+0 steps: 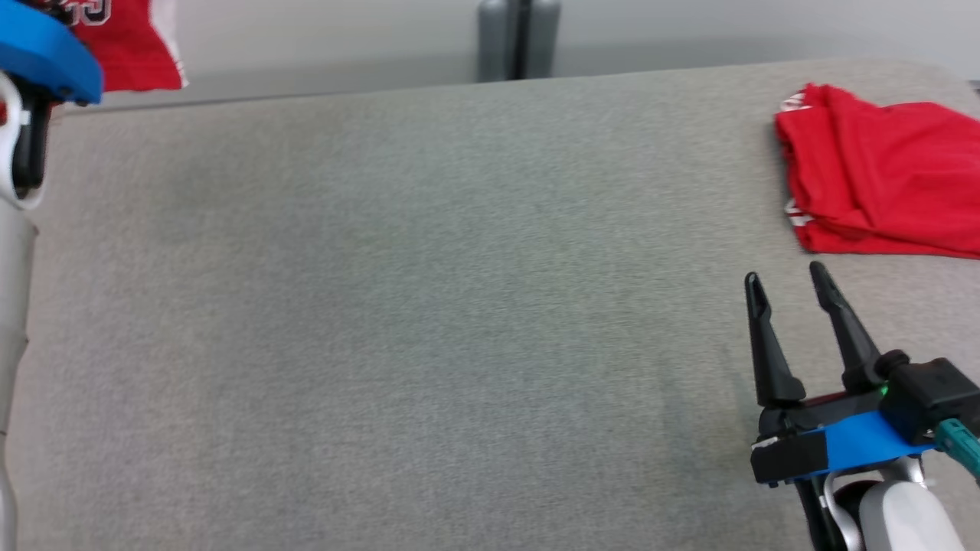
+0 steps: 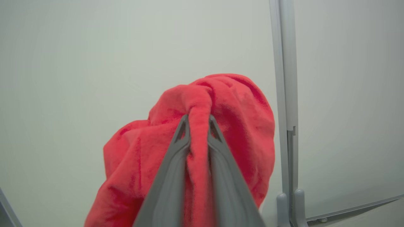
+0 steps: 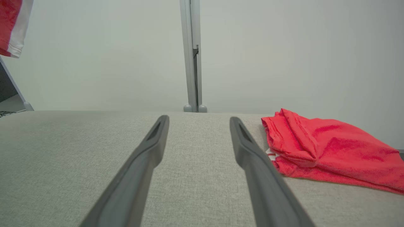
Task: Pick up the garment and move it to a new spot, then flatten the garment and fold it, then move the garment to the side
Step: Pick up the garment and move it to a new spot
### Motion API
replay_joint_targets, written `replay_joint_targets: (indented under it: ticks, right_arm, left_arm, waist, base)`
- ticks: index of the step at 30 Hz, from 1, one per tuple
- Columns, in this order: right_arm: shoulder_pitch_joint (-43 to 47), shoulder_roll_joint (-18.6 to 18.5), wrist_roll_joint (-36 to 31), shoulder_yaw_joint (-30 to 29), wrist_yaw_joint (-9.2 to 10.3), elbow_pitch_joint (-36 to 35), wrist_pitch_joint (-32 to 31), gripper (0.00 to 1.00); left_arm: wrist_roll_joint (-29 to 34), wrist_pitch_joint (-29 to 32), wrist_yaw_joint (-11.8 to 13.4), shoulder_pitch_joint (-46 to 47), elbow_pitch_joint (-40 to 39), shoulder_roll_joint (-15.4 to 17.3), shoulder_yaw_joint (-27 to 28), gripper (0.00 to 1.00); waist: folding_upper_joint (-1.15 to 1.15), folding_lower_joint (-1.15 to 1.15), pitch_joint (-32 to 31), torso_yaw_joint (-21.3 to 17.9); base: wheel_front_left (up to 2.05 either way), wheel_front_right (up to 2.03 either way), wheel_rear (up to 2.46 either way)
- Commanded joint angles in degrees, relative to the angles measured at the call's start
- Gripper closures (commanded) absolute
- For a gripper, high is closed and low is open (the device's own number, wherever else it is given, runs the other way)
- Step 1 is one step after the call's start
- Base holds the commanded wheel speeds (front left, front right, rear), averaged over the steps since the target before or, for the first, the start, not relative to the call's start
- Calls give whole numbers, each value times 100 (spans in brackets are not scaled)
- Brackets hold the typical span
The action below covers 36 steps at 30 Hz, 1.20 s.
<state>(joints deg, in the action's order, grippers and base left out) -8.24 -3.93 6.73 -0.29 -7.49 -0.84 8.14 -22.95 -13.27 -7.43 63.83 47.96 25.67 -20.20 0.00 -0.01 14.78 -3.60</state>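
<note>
My left gripper (image 2: pixel 198 121) was clamped on a bunched fold of the red garment (image 2: pixel 227 104), which hung at the far left, clear of the worktop (image 1: pixel 429 306). The right gripper (image 1: pixel 785 279) hovered wide and empty — near a folded red pile (image 1: pixel 880 184). Best, I judged, to lower it onto the bare middle slowly — away from that pile.

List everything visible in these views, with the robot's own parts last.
held garment: one, red with white trim, raised at the upper left, pinched by the left gripper
folded garment: one, red, lying at the far right of the table
table: one, grey fabric top, across the head view
post: one, grey, upright behind the table's far edge
left gripper: one, dark fingers, shut on the held garment
right gripper: one, dark fingers, open, empty, near the folded garment
</note>
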Motion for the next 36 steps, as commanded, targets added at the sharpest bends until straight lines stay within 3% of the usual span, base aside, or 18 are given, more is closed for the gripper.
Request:
replay_joint_targets:
  ticks: [1, 10, 16, 25, 36]
  right_arm:
    - [91, 38, 82, 64, 0, 146, 96, 0]
    - [11, 104, 312, 446, 0, 667, 403, 0]
    - [-76, 106, 470, 557, 0, 907, 556, 0]
    - [-126, 104, 391, 648, 0, 1071, 630, 0]
    - [-82, 103, 377, 651, 0, 1178, 655, 0]
  left_arm:
    - [-114, -50, -6, 111, -253, -43, -172, 100]
    - [-280, 254, -1, 36, -1567, -329, -766, 100]
    - [-309, 504, 49, -394, -2177, -579, -1096, 100]
    - [-499, 477, 120, -1786, -2069, -996, -1606, 100]
    - [-664, 103, 225, -3362, -1281, -1348, -2058, 100]
  waist:
    - [0, 1, -341, -382]
    - [0, 1, -491, -1020]
    - [0, 1, -535, -1176]
    - [0, 1, -644, -1107]
    - [0, 1, -748, -882]
  base:
    - [0, 0, 0]
    - [0, 0, 0]
    - [0, 0, 0]
    - [0, 0, 0]
    - [0, 0, 0]
